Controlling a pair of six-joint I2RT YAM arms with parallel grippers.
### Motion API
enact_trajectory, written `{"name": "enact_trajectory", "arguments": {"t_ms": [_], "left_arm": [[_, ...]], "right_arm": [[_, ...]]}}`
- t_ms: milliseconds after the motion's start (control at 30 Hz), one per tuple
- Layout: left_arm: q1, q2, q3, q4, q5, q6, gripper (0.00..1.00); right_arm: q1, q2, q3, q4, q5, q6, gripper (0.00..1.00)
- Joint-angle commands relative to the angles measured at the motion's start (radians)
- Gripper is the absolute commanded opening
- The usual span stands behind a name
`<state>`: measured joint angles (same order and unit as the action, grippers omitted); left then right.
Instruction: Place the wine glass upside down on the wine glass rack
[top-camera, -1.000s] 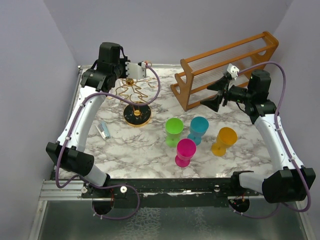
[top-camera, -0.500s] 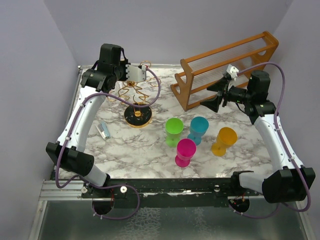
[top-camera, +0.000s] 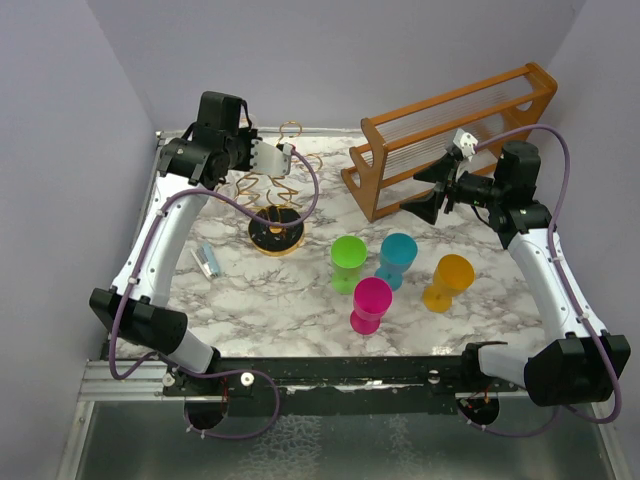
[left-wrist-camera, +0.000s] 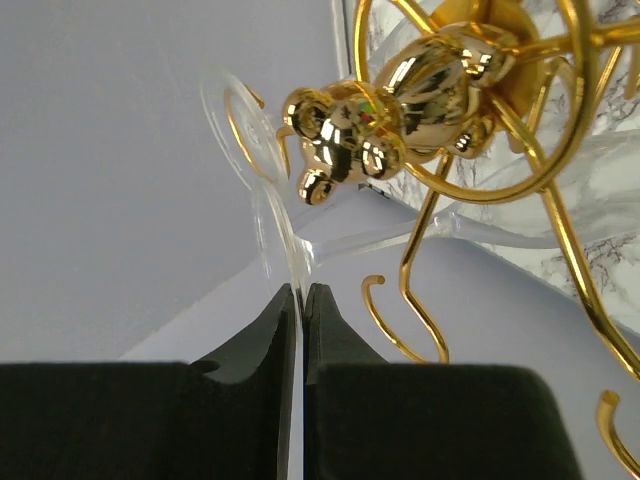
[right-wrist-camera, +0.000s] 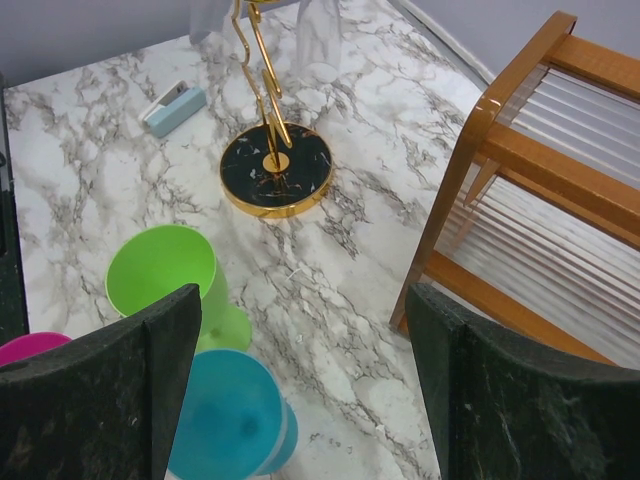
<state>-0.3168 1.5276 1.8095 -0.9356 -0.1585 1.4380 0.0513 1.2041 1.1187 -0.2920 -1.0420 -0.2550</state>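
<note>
Hanging step in hand | left gripper (left-wrist-camera: 302, 292) clenched on the foot edge of the clear wine glass (left-wrist-camera: 268, 215), at the table's 11 o'clock, just beside the top loops of the wine glass rack (left-wrist-camera: 430, 70) | right gripper (right-wrist-camera: 303, 320) released, empty, at 2 o'clock | next, by my judgement: ease foot into a loop, bowl down, then let go

Four goblets counted: green goblet (top-camera: 349, 255), teal goblet (top-camera: 397, 252), pink goblet (top-camera: 371, 298), orange goblet (top-camera: 452, 274). One gold wire rack (top-camera: 275, 234), one wooden rack (top-camera: 450, 130), two wine glasses (left-wrist-camera: 272, 235), one small blue item (top-camera: 206, 260).
</note>
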Motion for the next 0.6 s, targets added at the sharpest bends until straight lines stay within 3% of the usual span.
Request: {"name": "enact_trajectory", "arguments": {"t_ms": [0, 567], "left_arm": [[-0.007, -0.029, 0.070, -0.071, 0.089, 0.078, 0.00], [-0.007, -0.045, 0.097, -0.143, 0.101, 0.108, 0.00]], "right_arm": [[-0.003, -0.007, -0.009, 0.030, -0.016, 0.010, 0.82], [-0.003, -0.008, -0.010, 0.033, -0.015, 0.011, 0.83]]}}
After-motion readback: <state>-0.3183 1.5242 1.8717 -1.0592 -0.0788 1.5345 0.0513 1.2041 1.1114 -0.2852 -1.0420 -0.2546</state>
